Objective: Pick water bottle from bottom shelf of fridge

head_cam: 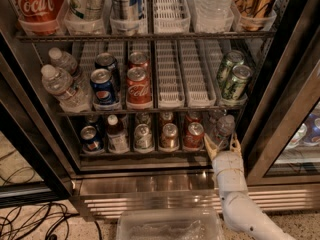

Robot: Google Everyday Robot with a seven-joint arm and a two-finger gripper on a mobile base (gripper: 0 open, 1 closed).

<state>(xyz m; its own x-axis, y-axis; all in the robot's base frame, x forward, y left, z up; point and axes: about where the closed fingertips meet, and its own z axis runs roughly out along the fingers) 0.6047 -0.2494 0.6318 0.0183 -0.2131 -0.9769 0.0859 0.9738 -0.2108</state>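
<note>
Where bottom shelf ends at right, water bottle upright, gripper spread wide around its base.

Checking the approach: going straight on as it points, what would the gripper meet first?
Probably the water bottle, directly ahead of the gripper at the right end of the bottom shelf; depth is unclear.

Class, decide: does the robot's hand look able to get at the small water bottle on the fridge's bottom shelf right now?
Probably yes. The hand is right in front of the water bottle at the right end of the bottom shelf, fingers open either side; nothing stands between them.
</note>
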